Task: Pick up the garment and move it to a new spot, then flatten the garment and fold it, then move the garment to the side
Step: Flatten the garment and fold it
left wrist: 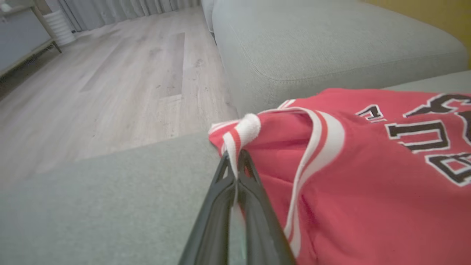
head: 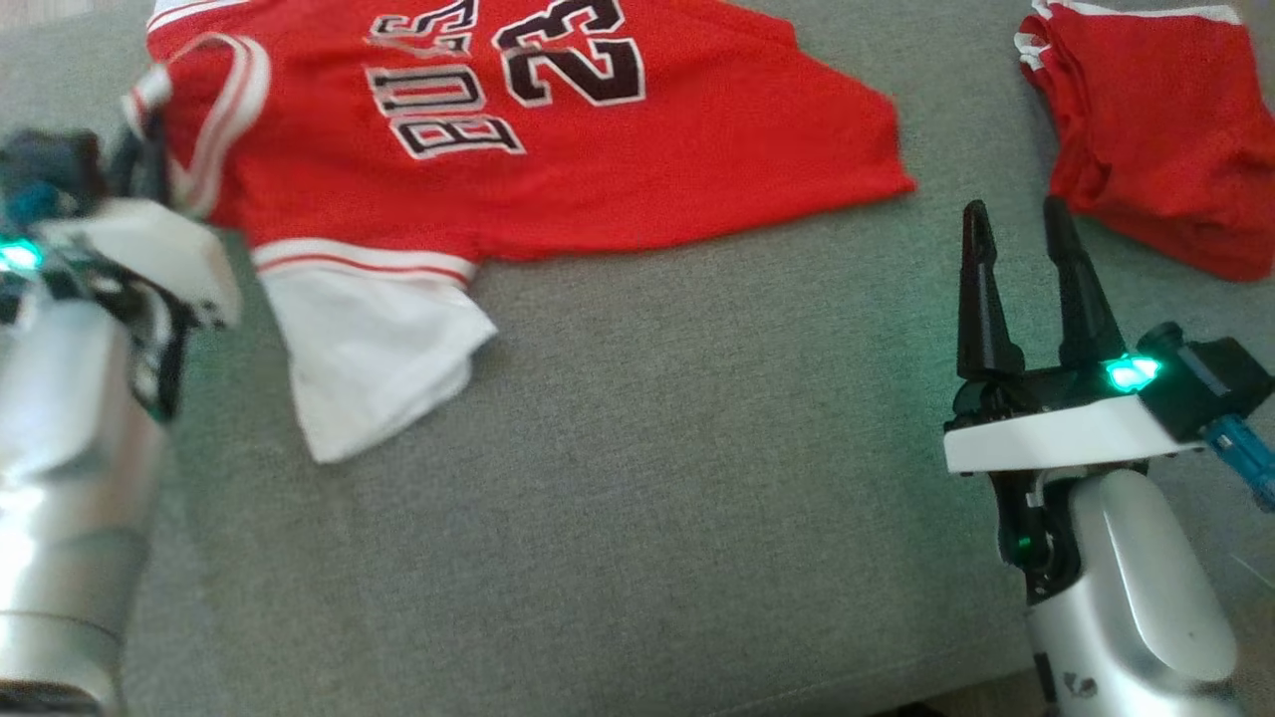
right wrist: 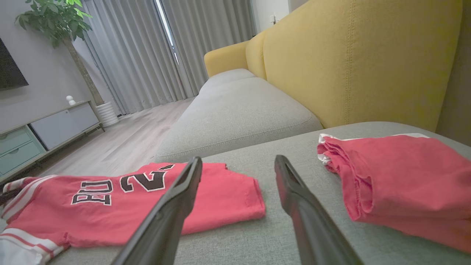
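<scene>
Left wrist view: jersey [left wrist: 368, 184] in hand [left wrist: 234, 163]

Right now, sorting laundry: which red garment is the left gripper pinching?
The jersey numbered 23, its striped trim in the left gripper; the plain red garment lies apart.

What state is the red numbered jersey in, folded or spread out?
Spread out: the jersey lies flat on the cushion, lettering showing, one strap pinched in the left gripper.

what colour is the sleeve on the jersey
White; the sleeve sticks out from the red jersey. Clearest in the head view.
</scene>
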